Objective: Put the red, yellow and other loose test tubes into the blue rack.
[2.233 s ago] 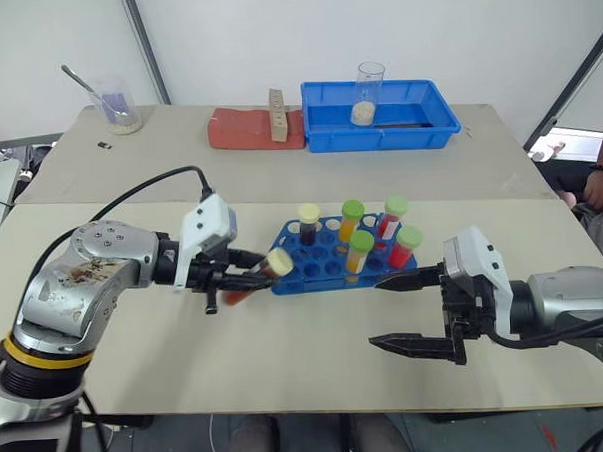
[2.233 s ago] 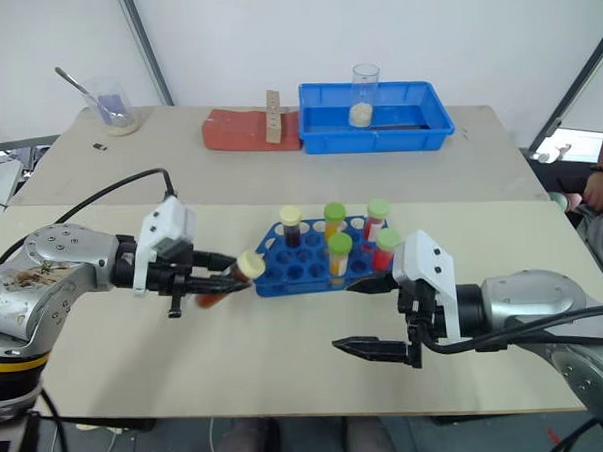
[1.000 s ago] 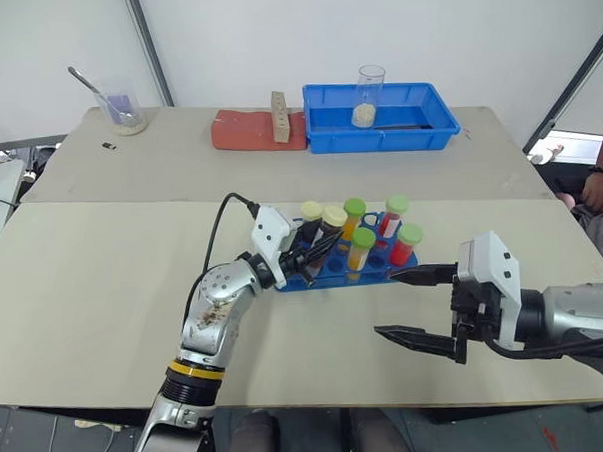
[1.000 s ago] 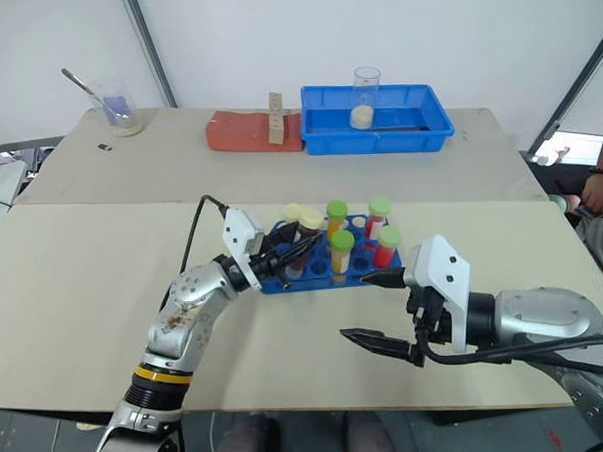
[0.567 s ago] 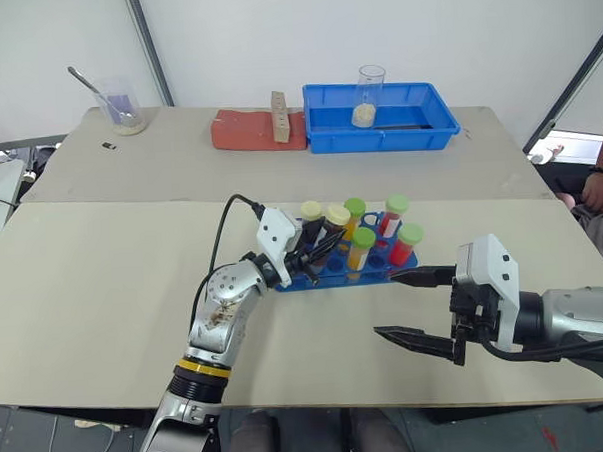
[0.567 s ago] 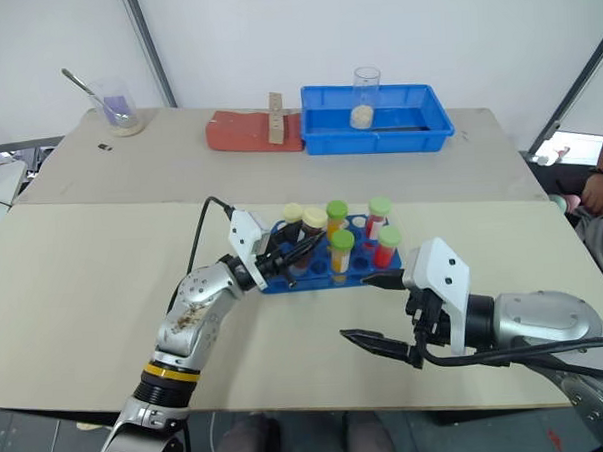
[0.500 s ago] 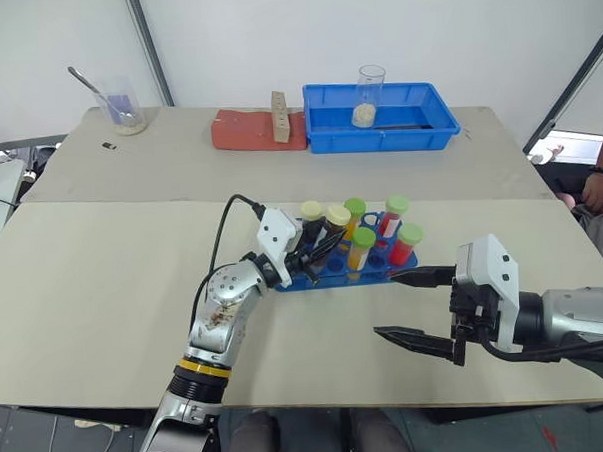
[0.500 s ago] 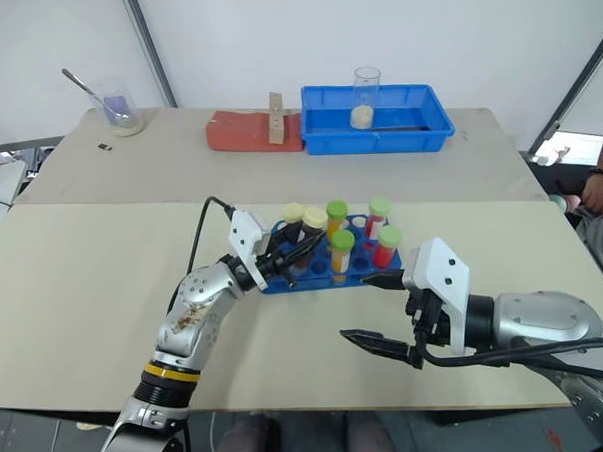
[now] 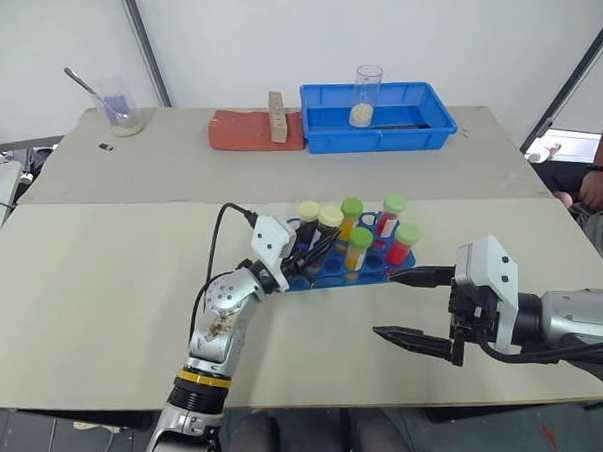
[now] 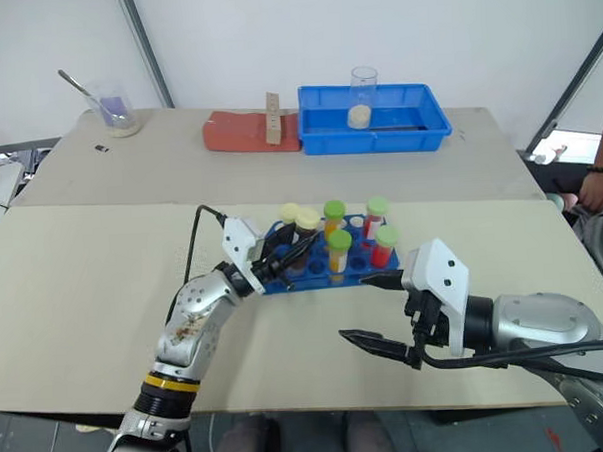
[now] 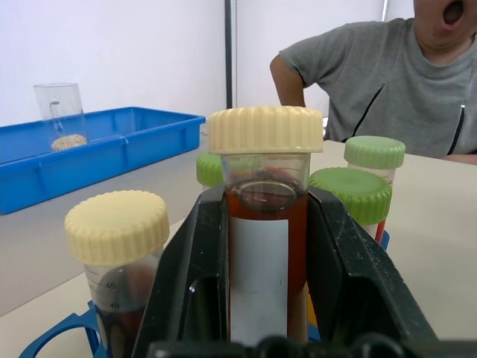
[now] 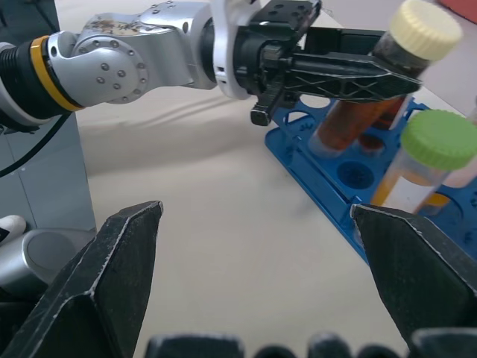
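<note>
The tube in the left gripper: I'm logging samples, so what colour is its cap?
Pale yellow; the tube shows best in the left wrist view.

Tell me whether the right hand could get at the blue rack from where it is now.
Probably yes. The right hand hangs open just beside the blue rack, with bare table between them. The left hand, shut on the pale-capped tube, works the rack's far end, so the near end looks free.
</note>
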